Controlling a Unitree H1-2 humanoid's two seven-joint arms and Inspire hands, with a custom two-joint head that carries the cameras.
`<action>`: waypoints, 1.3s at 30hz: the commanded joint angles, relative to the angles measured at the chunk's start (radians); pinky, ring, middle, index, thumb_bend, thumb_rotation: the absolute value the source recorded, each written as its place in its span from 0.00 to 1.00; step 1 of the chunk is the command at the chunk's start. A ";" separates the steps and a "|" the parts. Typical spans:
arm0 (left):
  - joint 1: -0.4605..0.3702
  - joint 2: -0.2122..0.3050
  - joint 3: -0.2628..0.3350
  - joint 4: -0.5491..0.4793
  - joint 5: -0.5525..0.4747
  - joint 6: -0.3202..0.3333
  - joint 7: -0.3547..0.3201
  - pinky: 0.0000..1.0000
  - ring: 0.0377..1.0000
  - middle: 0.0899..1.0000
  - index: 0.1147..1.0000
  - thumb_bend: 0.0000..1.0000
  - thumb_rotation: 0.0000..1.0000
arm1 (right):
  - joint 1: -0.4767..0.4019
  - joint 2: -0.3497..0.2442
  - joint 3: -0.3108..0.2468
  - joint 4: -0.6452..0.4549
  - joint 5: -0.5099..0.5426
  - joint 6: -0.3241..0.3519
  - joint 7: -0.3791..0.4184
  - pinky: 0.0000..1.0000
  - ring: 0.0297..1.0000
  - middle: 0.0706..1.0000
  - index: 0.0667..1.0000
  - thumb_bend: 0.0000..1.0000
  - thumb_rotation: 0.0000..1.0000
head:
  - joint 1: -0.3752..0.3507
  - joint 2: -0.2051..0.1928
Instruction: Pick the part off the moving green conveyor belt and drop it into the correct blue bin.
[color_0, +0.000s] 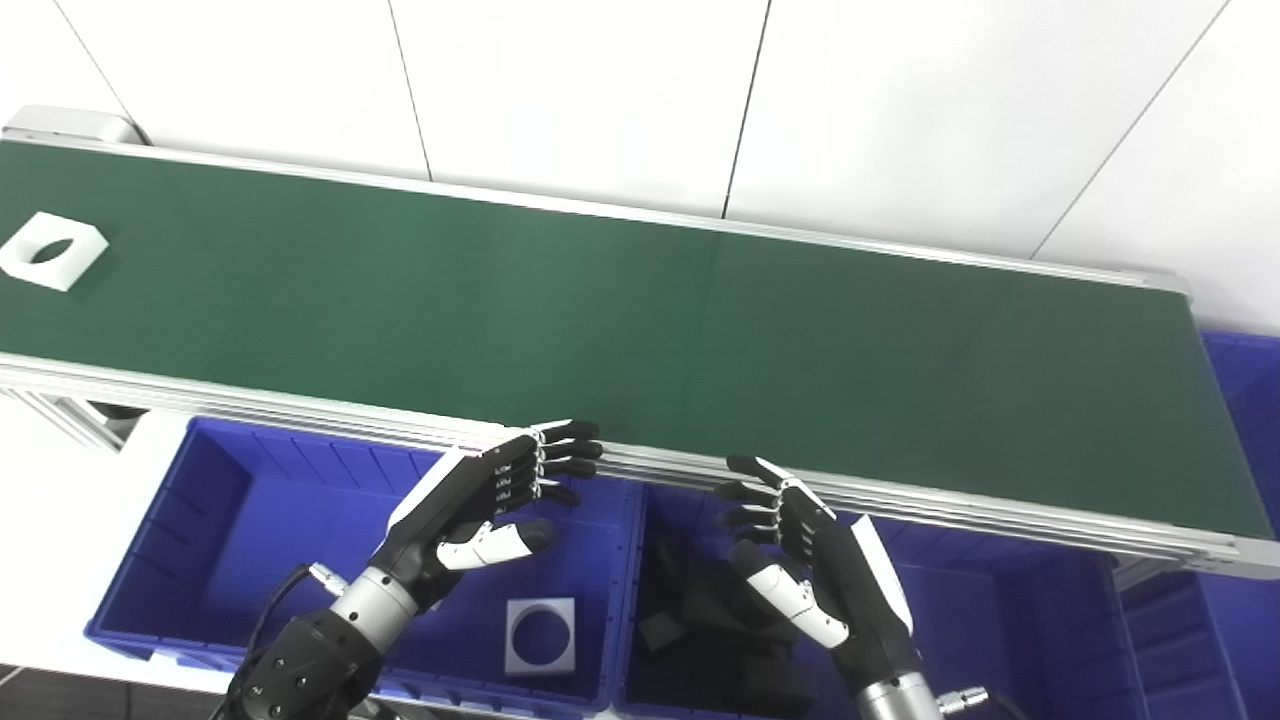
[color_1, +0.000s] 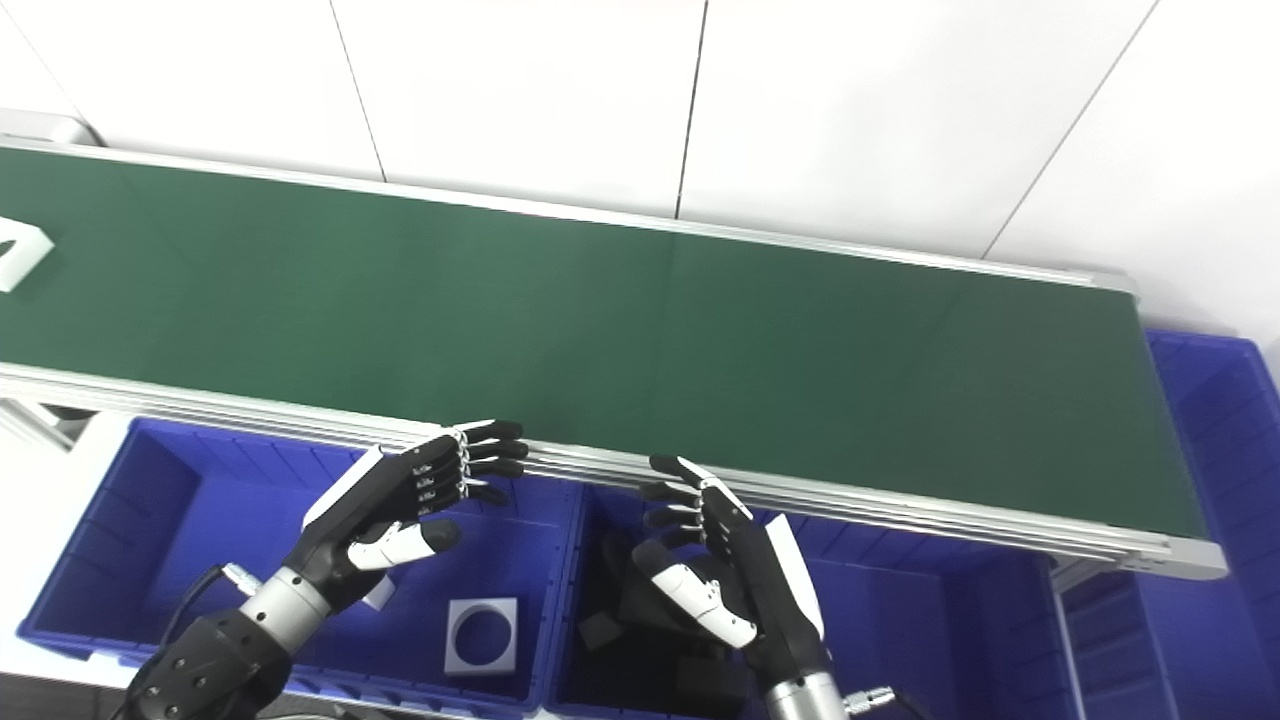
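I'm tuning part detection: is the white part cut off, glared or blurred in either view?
Left eye view: white part whole and sharp on the green belt, soft sheen only. Right eye view: white part cropped by the left edge.

1. My left hand (color_0: 478, 500) is empty, fingers (color_0: 565, 450) straight, lying close side by side, thumb held apart below them.
2. My right hand (color_0: 800, 545) is empty too, fingers (color_0: 750, 492) spread, thumb out.
3. Palms face each other, apart; both forearms rise from the bottom edge.
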 joint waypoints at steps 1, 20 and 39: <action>-0.012 0.001 0.001 -0.016 0.004 -0.048 0.006 0.68 0.78 0.79 0.81 0.98 0.65 | -0.004 0.004 0.000 -0.015 0.010 -0.065 -0.006 0.62 0.69 0.74 0.82 0.64 0.73 | 0.002 0.000; -0.012 0.001 0.001 -0.008 0.003 -0.057 0.005 0.68 0.78 0.80 0.81 0.97 0.64 | -0.004 0.002 0.001 -0.011 0.011 -0.069 -0.005 0.62 0.68 0.74 0.82 0.63 0.73 | -0.001 -0.007; -0.015 -0.010 -0.009 0.029 0.019 -0.092 0.009 0.67 0.78 0.80 0.81 0.98 0.63 | -0.007 -0.002 -0.004 0.028 0.013 -0.116 -0.008 0.61 0.68 0.73 0.82 0.62 0.72 | 0.052 -0.047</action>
